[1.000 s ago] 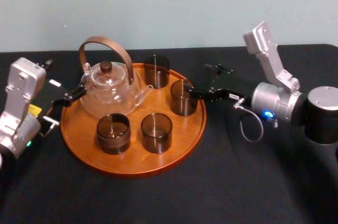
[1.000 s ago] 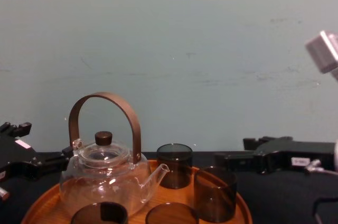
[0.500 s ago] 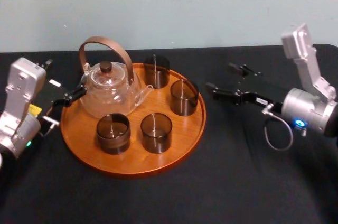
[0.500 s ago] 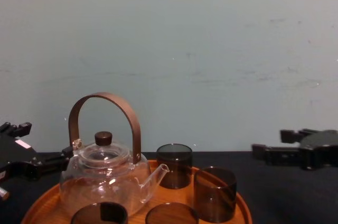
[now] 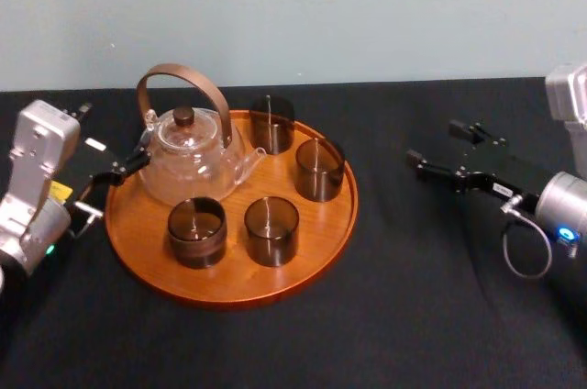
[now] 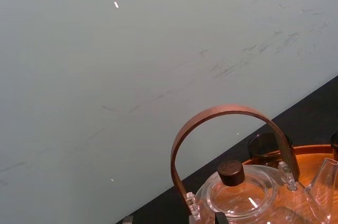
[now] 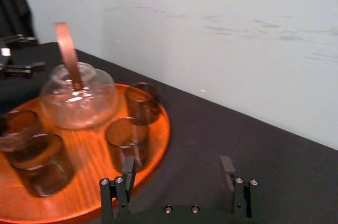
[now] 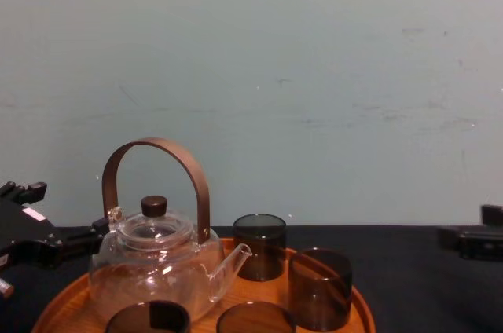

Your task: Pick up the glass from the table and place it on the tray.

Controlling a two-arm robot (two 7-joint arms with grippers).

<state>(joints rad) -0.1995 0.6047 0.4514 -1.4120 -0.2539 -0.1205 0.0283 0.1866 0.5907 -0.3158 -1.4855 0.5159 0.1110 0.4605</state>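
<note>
The round wooden tray (image 5: 316,244) lies on the black table (image 5: 413,306) and carries a glass teapot (image 5: 188,158) and several dark glasses. The glass (image 5: 319,169) nearest my right arm stands upright on the tray's right side, also seen as the glass (image 7: 127,137) and glass (image 8: 319,289). My right gripper (image 5: 434,144) hovers over the cloth well to the right of the tray, open and empty; its fingers (image 7: 127,175) stand wide apart. My left gripper (image 5: 105,141) rests open at the tray's left edge beside the teapot.
Three other dark glasses (image 5: 271,230) stand upright on the tray around the teapot with its tall brown handle (image 5: 183,77). A pale wall runs behind the table. Bare black cloth stretches to the right and front of the tray.
My right gripper has drawn back to the right, away from the glass it stood around a second ago; the glass stays upright on the tray. The left arm has not moved.
</note>
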